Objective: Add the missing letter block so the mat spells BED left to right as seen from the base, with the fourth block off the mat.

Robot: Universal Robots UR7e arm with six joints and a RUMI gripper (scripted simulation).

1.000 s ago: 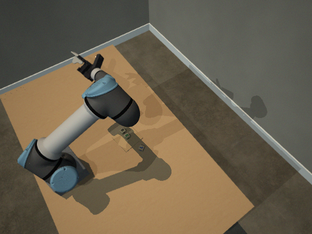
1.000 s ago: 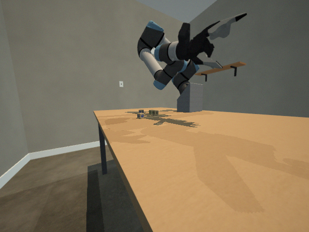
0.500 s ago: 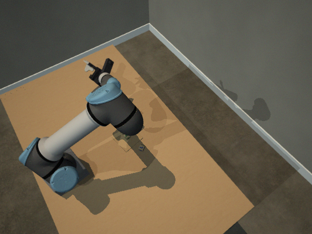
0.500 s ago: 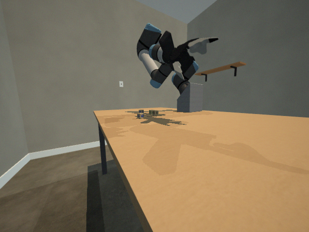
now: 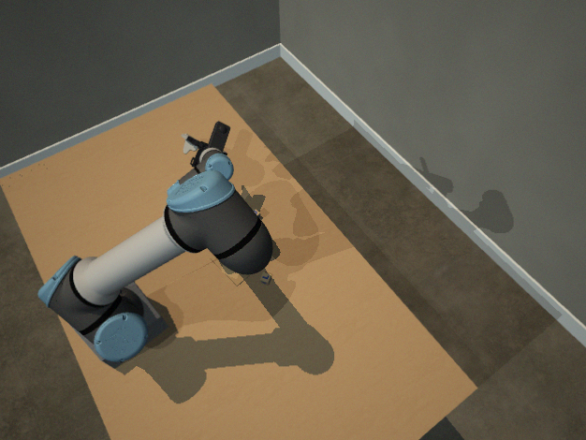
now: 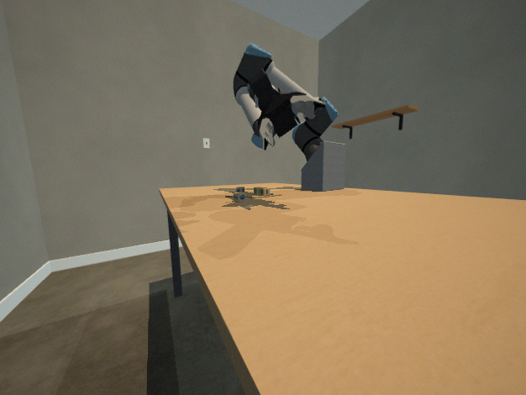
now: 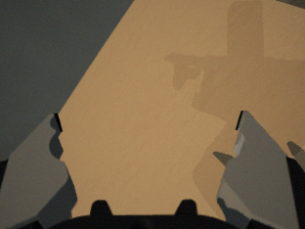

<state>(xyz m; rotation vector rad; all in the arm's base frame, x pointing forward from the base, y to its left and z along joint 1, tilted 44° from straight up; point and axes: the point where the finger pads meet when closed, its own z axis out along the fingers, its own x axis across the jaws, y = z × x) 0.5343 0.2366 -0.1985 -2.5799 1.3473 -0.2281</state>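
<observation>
My gripper (image 5: 191, 144) is open and empty, high above the far side of the table; it also shows in the exterior view (image 6: 266, 134). In the wrist view the open fingers frame bare table top, with no block between them. A small block with a blue letter (image 5: 266, 279) lies just past the corner of the thin-outlined mat (image 5: 231, 276); it also shows in the exterior view (image 6: 240, 197). Two blocks (image 6: 260, 191) sit side by side behind it, and another block (image 6: 239, 189) lies to their left. My arm hides most of the mat from above. The letters are too small to read.
The arm's grey base pedestal (image 6: 324, 171) stands at the table's far end. The table's left edge (image 6: 170, 212) is close to the blocks. A wall shelf (image 6: 376, 115) hangs behind the arm.
</observation>
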